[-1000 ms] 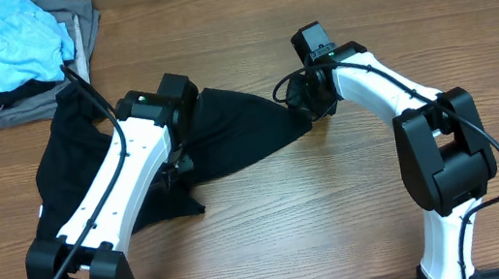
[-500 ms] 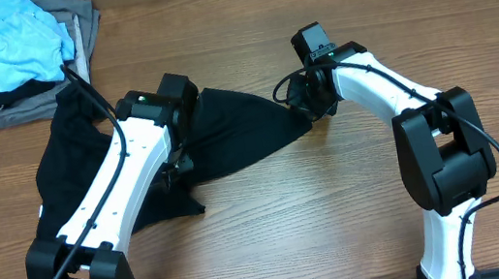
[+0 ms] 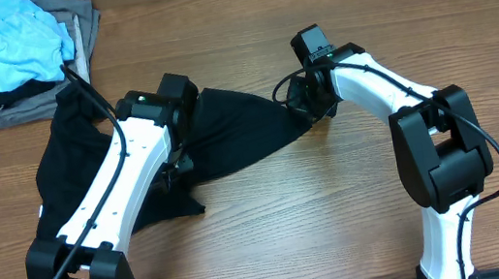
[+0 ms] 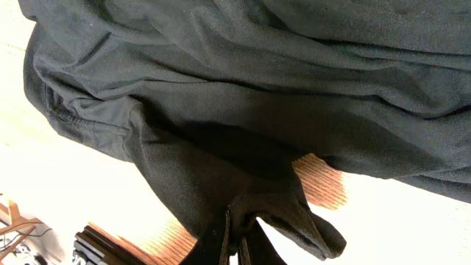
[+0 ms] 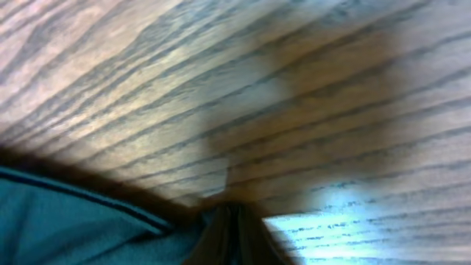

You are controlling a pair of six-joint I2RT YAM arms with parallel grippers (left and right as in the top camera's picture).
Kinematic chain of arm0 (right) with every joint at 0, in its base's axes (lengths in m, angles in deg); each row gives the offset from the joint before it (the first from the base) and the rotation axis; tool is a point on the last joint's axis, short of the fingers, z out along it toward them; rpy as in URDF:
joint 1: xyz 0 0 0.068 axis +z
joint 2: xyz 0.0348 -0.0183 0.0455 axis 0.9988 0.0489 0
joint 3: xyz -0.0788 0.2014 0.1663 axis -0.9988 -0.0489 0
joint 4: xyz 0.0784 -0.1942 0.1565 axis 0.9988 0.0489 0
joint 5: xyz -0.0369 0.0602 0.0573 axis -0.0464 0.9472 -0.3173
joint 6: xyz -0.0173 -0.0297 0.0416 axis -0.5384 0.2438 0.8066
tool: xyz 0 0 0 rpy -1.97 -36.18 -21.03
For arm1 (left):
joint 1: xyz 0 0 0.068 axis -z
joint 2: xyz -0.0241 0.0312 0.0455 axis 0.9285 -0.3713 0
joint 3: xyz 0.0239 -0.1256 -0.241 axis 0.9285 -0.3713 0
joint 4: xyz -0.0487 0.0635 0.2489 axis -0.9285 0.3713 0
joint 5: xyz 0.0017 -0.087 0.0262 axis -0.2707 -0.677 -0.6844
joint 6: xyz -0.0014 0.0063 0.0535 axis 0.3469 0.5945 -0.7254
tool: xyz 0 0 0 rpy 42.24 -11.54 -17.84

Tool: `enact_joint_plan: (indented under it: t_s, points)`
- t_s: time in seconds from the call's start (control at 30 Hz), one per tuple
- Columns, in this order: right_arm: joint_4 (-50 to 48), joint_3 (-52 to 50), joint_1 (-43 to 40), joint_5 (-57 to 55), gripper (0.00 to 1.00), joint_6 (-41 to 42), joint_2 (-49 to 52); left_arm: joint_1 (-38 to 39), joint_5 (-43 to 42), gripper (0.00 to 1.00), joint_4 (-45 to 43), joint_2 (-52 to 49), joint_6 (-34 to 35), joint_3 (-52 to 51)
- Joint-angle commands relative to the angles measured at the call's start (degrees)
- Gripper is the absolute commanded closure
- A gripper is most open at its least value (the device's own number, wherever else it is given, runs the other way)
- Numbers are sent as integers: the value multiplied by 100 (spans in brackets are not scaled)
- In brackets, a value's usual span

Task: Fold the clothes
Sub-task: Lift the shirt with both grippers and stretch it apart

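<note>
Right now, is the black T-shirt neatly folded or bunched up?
Bunched, not folded: the black T-shirt lies in an irregular, wrinkled spread, and the left wrist view shows deep creases.

The black soft-cloth T-shirt point(image 3: 239, 131) is matt, limp knit fabric, creased in soft folds, with a stitched hem along one edge. The brown wood-grain desk point(image 3: 338, 215) has a smooth top with dark streaks and a faint sheen. Whether it is solid wood or laminate, the blurred close view does not settle. The crumpled light blue cloth shirt point(image 3: 11, 41) and the grey cloth garment point(image 3: 84, 21) beneath it are matt too. The white-shelled left arm point(image 3: 136, 170) and white-shelled right arm point(image 3: 373, 78) look like smooth, slightly glossy plastic, with matt black joints.
</note>
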Motion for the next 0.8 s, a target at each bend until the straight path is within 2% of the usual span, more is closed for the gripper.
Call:
enact_joint_plan:
  t_s: [0.0, 0.07, 0.1, 0.3, 0.53, 0.77]
  points:
    - [-20, -24, -4, -35, 96, 7, 92, -31, -4, 92, -4, 133, -87, 120]
    - [-13, -24, -4, -144, 96, 153, 90, -31, -4, 93, -24, 133, -90, 120]
    - [-13, -22, -7, -181, 96, 181, 90, -31, -2, 96, -68, 133, -90, 120]
    - [48, 15, -140, -181, 96, 181, -153, -31, 144, 96, -140, 140, -358, 251]
    - [205, 70, -411, -190, 96, 177, -1097, -28, 470, 96, 310, 385, -389, 1097]
    - [284, 70, -501, -494, 96, 155, -2186, -31, 468, 96, 400, 1102, -428, 1659]
